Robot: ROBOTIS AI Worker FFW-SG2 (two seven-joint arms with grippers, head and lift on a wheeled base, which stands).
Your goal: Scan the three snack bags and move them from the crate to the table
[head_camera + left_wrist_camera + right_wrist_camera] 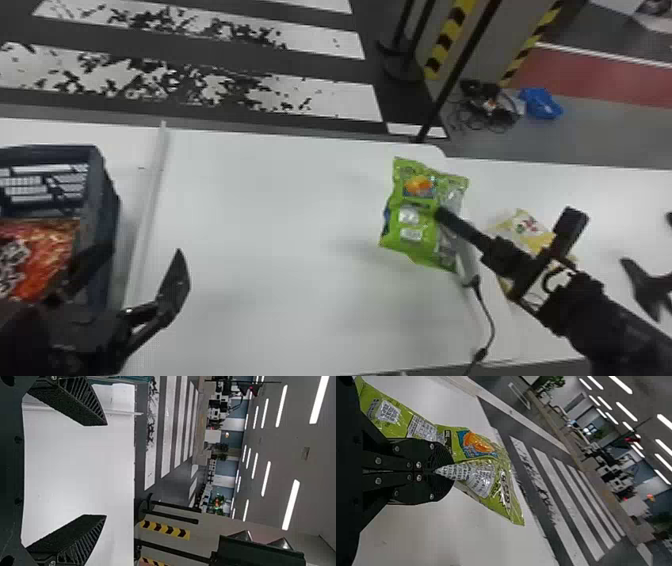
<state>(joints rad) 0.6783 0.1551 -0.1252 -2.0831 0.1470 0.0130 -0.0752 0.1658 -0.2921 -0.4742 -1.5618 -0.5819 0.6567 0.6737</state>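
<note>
Closest of all, at the lower left, is the robot's left gripper (145, 248), its jaws spread wide with nothing between them, one overlapping the side of the dark blue crate (106, 200) in the head view and the other out past it. Inside that crate I can see an orange-red snack bag (47, 252), partly hidden behind the arm.

Over on the right, the right gripper (442, 216) has its jaws closed on the green snack bag (414, 225), pinching a silvery, printed fold of it, as the right wrist view shows. I can't tell whether that bag touches the white surface (250, 225) underneath. Just beside it is a pale handheld device (467, 265) with a black cable (492, 320) trailing toward the near edge.

A yellow snack bag (525, 231) lies on the surface to the right, partly covered by the right arm. Farther right, near the view's edge, there's a black forked object (647, 287). Between the crate and the green bag, a raised white strip (150, 200) runs across the surface, close to the crate.
</note>
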